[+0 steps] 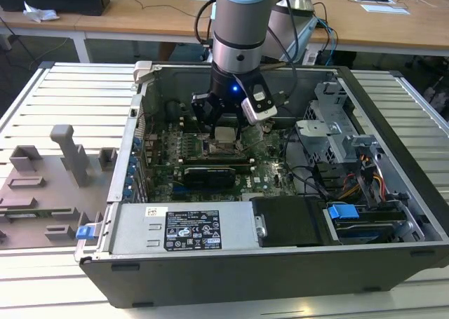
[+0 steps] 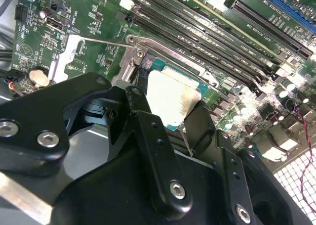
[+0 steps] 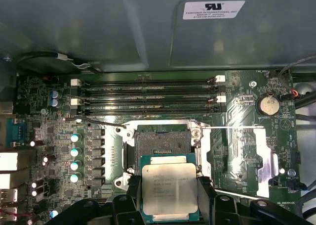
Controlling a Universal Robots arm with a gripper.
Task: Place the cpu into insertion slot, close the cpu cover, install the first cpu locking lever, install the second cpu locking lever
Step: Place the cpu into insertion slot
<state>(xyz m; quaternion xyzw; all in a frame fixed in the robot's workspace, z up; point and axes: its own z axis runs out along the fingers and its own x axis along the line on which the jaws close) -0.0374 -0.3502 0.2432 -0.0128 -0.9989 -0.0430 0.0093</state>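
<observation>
Gripper (image 2: 166, 106): black fingers (image 2: 197, 123) were closed part-way onto opposite edges of the cpu (image 3: 169, 188), clamping it; the second wrist view showed this contact close up.
Cpu position: level above the motherboard (image 3: 59, 136), overlapping one edge of the insertion slot (image 3: 163, 142).
Slot interior: the dark pin field lay bare in the first wrist view.
Cpu cover (image 3: 247, 158): swung open, lying just beside the slot.
Locking lever (image 3: 98, 120): a thin wire rod reached away from the slot's corner.
Memory slots (image 3: 148, 94): black rows ran beyond the slot.
Computer case (image 1: 210, 263): the exterior view showed it open on a slatted table (image 1: 63, 87), with the arm (image 1: 242, 24) reaching down inside.
</observation>
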